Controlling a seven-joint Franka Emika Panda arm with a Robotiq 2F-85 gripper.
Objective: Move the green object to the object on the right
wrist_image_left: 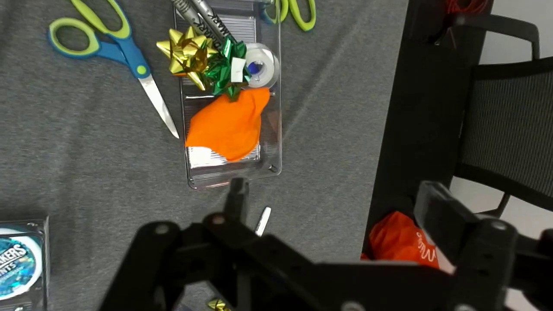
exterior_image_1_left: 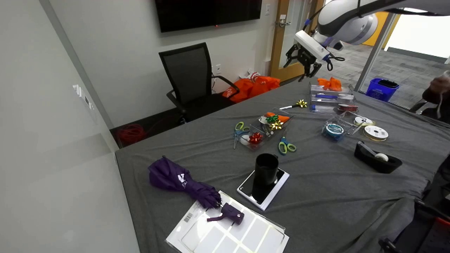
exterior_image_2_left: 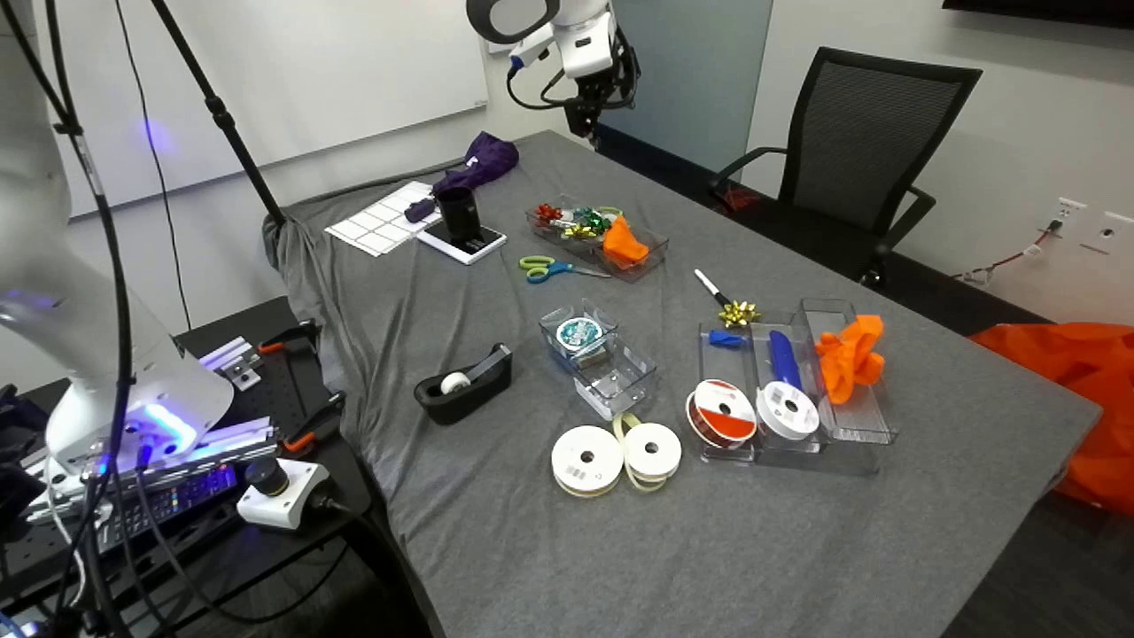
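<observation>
One clear tray [wrist_image_left: 270,147], wrist view: holds green bow [wrist_image_left: 221,73], gold bow [wrist_image_left: 185,56], markers [wrist_image_left: 190,15], tape roll [wrist_image_left: 270,69], orange cloth [wrist_image_left: 229,125]. Green bow's white patch [wrist_image_left: 237,70] faces me; long axis unclear. My gripper [wrist_image_left: 335,192]: fingers [wrist_image_left: 237,198] wide apart. In an exterior view, divided box [exterior_image_2_left: 613,376] holds teal round item [exterior_image_2_left: 580,333]. In an exterior view, gripper hangs above table [exterior_image_1_left: 327,182].

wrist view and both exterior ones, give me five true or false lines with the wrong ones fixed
The gripper is open. True.
The green bow is held by the gripper. False: the green bow lies beside a gold bow, apart from the gripper.
The black mug stands on a flat slab. True.
The purple umbrella is spread open. False: the purple umbrella is closed.
The black tape dispenser holds a white roll. True.
</observation>
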